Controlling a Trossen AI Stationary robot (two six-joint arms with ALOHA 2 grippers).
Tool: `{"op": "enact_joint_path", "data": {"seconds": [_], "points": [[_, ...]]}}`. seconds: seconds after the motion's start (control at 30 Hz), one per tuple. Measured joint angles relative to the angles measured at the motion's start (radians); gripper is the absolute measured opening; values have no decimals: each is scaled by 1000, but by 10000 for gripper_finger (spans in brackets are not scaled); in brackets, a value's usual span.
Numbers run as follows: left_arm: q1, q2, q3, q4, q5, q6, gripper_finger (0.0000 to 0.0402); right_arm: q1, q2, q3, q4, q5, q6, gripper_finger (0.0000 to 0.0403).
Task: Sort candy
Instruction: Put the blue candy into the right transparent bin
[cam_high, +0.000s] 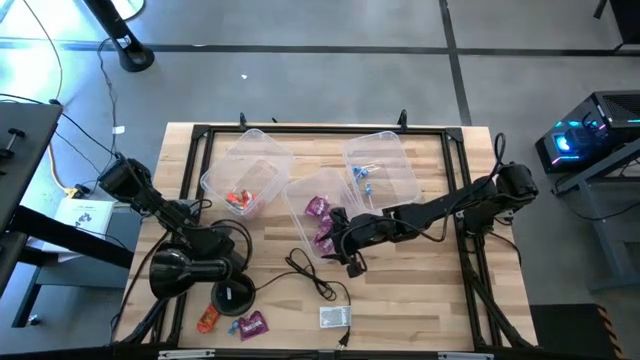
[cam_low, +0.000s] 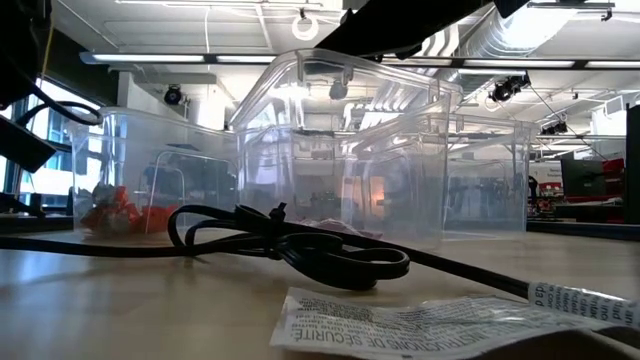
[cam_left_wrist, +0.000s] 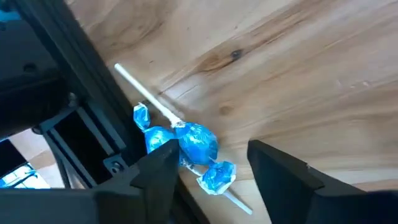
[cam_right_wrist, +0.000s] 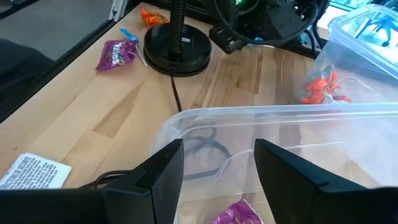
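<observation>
Candy lies sorted across three clear bins on the wooden worktop (cam_high: 420, 300), with a few pieces loose near the worktop's front left corner. The left bin (cam_high: 245, 165) holds orange-red sweets (cam_high: 238, 200), the middle bin (cam_high: 318, 190) holds purple-magenta packets (cam_high: 318, 208), and the right bin (cam_high: 385, 160) holds light blue pieces (cam_high: 362, 175). Loose on the wood, an orange sweet (cam_high: 207, 320) and a purple packet (cam_high: 253, 323) lie just beside the round black base (cam_high: 232, 294). In the left wrist view, blue-wrapped lollipops (cam_left_wrist: 198, 142) with white sticks lie on the wood beside the dark frame rail (cam_left_wrist: 93, 112). The left gripper (cam_left_wrist: 211, 174) hangs low over them, its fingers (cam_left_wrist: 283, 171) spread apart on either side of the blue wrappers and closed on nothing; one finger's edge looks to touch or overlap a wrapper, though contact cannot be told for sure. The right gripper (cam_right_wrist: 217, 168) hovers over the near rim of the middle bin, fingers apart and empty, with a purple packet visible inside the bin below. A coiled black cable (cam_low: 300, 245) and a white printed label (cam_low: 400, 325) rest on the worktop in front of the bins.
</observation>
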Motion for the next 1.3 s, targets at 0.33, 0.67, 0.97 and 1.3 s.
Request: {"op": "enact_joint_path", "data": {"seconds": [0.33,0.67,0.97,1.3], "points": [[0,3,42,26,-27,70,76,0,0,0,-4,-3,8,193],[-6,1,184,-143,-186,120,59,0,0,0,1,-4,-1,193],[-6,0,387,-454,-357,110,59,1,-22,0,26,18,-32,193],[10,-26,529,-517,-515,155,58,1,-132,0,23,120,-89,193]]}}
